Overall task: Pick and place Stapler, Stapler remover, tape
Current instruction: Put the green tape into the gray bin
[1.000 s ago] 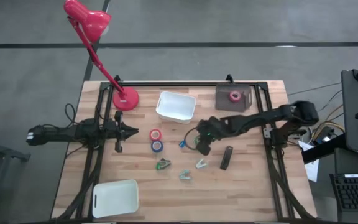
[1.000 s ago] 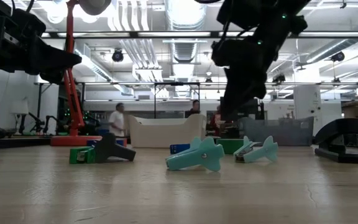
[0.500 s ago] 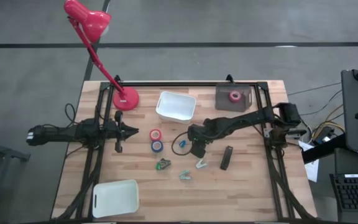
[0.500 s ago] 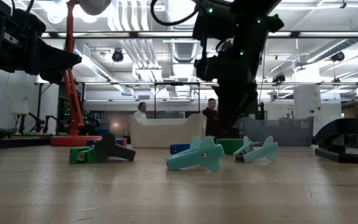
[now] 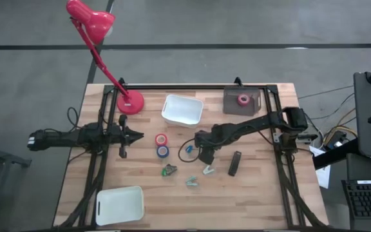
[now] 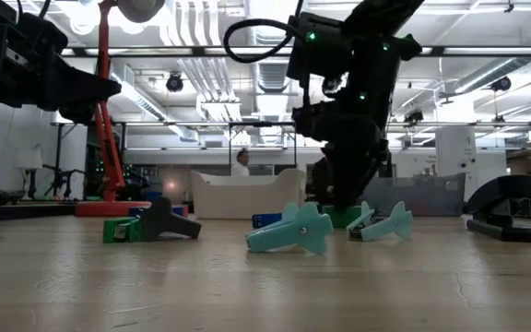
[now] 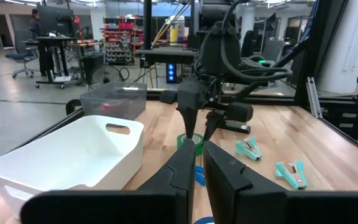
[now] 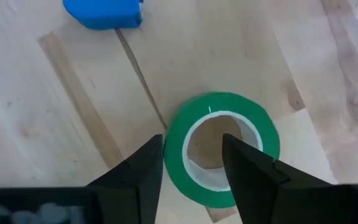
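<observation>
My right gripper [image 8: 194, 140] is open and points down over the green tape ring [image 8: 222, 149], which lies flat on the table. One finger [image 8: 244, 165] stands over the ring's hole and the other [image 8: 145, 168] outside its rim. In the high view the gripper [image 5: 203, 156] hides this ring. The red tape [image 5: 161, 139] and blue tape [image 5: 163, 151] lie left of it, and the pink tape [image 5: 243, 99] sits in a grey tray. The dark stapler [image 5: 235, 163] lies to its right. Three staple removers [image 5: 169, 170], [image 5: 192, 181], [image 5: 209, 170] lie nearer. My left gripper [image 5: 136, 135] waits, shut, at the table's left.
A white bin [image 5: 182, 110] stands just beyond the work spot and another [image 5: 120, 205] at the near left corner. A red desk lamp's base [image 5: 131, 102] sits far left. A small blue piece [image 8: 103, 12] lies beside the green ring. People move in the room behind.
My right gripper has moved toward the table's left and come down over the green tape, staying open. The tape rolls, stapler and removers have kept their places.
</observation>
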Available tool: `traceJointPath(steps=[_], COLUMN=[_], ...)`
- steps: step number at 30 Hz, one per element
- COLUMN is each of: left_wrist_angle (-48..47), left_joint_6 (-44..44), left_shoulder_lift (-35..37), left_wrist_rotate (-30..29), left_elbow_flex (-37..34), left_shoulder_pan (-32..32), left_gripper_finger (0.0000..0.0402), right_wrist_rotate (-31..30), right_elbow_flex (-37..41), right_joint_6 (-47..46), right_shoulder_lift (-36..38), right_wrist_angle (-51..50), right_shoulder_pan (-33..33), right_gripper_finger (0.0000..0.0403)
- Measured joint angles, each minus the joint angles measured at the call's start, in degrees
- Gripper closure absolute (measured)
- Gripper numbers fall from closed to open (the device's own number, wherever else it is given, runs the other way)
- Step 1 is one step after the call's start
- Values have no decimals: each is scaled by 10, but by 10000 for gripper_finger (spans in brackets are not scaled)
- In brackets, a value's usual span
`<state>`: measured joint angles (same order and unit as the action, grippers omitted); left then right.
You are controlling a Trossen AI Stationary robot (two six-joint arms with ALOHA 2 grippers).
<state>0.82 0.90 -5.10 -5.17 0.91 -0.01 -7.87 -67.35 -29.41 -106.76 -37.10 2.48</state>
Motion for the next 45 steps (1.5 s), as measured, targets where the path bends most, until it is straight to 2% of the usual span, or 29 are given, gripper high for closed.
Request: traceJointPath(steps=[9,18,21,25,33,45], left_wrist_angle=[0,0,0,0,0,0], left_joint_6=[0,0,0,0,0,0], left_shoulder_lift=[0,0,0,0,0,0], left_wrist_rotate=[0,0,0,0,0,0], left_elbow_flex=[0,0,0,0,0,0], left_shoulder_pan=[0,0,0,0,0,0], left_gripper_finger=[364,364,364,364,364,364], right_wrist_rotate=[-12,-12,-12,-24,-140,-163], right_elbow_flex=[20,12,-5,-41,-95,-26], right_joint_6=[-8,20,35,44,76,63], right_shoulder_lift=[1,1,2,5,34,172], right_wrist_angle=[1,-1,-12,-63,-194,-205], right_shoulder_pan=[0,-1,-1,-8,-32,-167], right_gripper_finger=[275,355,370,367,355,360])
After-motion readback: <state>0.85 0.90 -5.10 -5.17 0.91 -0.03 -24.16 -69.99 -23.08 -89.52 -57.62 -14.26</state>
